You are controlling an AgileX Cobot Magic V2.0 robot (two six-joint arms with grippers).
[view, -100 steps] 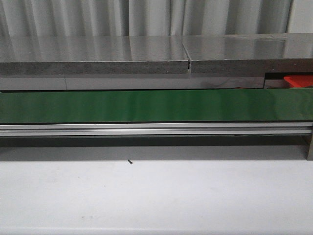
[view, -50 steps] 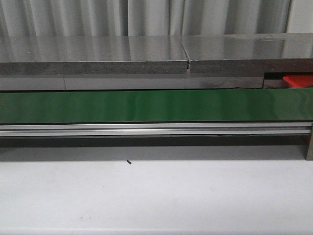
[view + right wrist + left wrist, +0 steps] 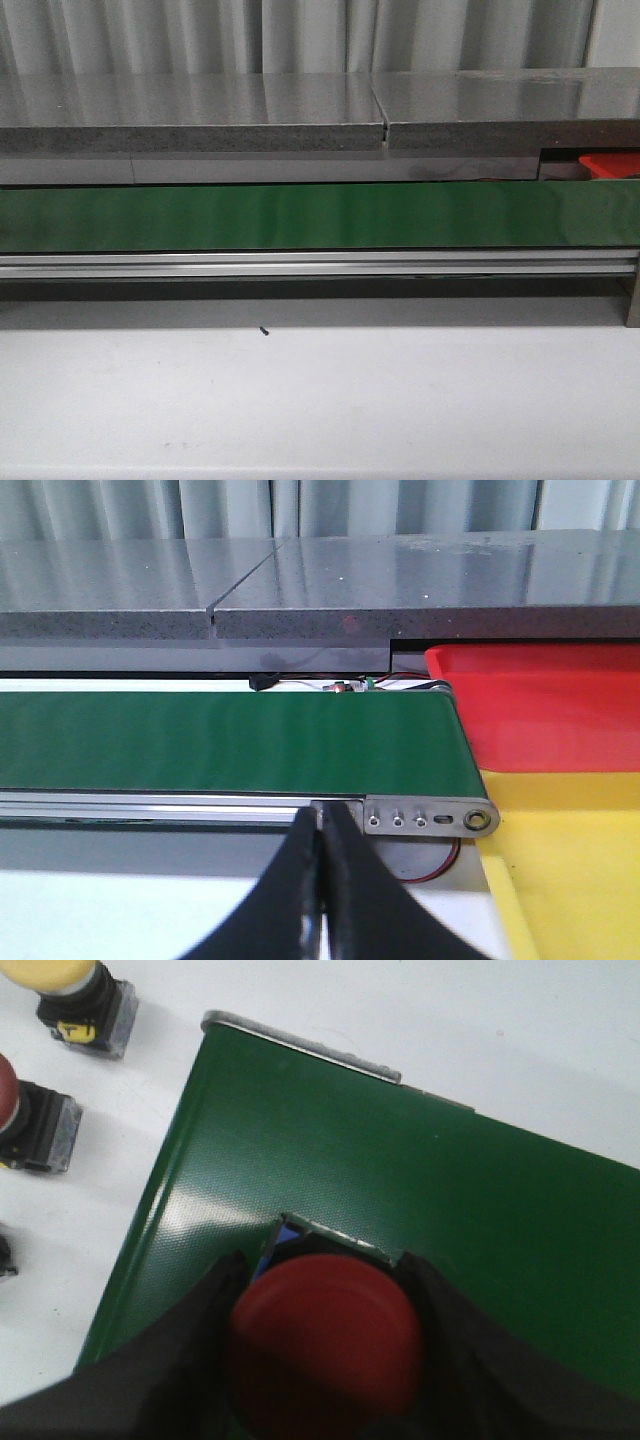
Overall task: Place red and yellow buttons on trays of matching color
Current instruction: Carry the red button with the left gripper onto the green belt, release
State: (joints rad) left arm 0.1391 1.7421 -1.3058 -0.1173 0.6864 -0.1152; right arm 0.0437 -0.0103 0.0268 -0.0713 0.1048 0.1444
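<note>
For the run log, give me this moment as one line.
left gripper: shut on red button over green belt | right gripper: shut, empty | red tray, yellow tray: no buttons seen

Left gripper [image 3: 325, 1360]: two broad, matte black fingers [image 3: 185, 1360] with softly rounded, slightly blurred edges. Right gripper [image 3: 322, 880]: two slim black fingers [image 3: 290, 900] of smooth finish, tapering to narrow tips that meet along a thin seam. No cables, screws or markings are discernible on either.
</note>
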